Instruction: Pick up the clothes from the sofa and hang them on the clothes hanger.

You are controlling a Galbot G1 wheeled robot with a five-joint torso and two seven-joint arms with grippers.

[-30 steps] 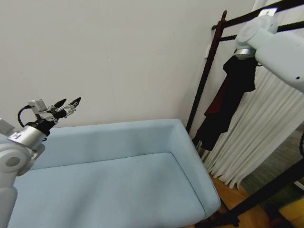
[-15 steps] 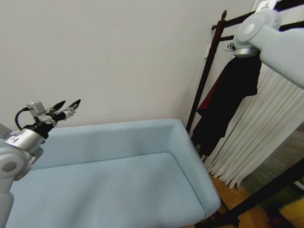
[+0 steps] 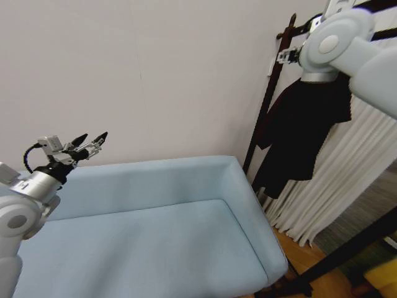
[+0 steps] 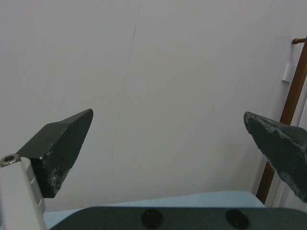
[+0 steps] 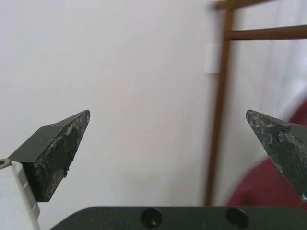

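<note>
The light blue sofa (image 3: 155, 248) is nearest. Above its left end, close to the backrest, the left gripper (image 3: 93, 137) hovers with its two fingers wide apart. Farther off, to the right of the sofa, stands the dark wooden clothes rack (image 3: 267, 105). The black garment (image 3: 304, 130) hangs there, below the right arm's wrist, and the arm hides its top. The right gripper (image 5: 168, 112) is high up by the rack's upper bars, its fingers also spread. A white curtain (image 3: 347, 180) hangs behind.
</note>
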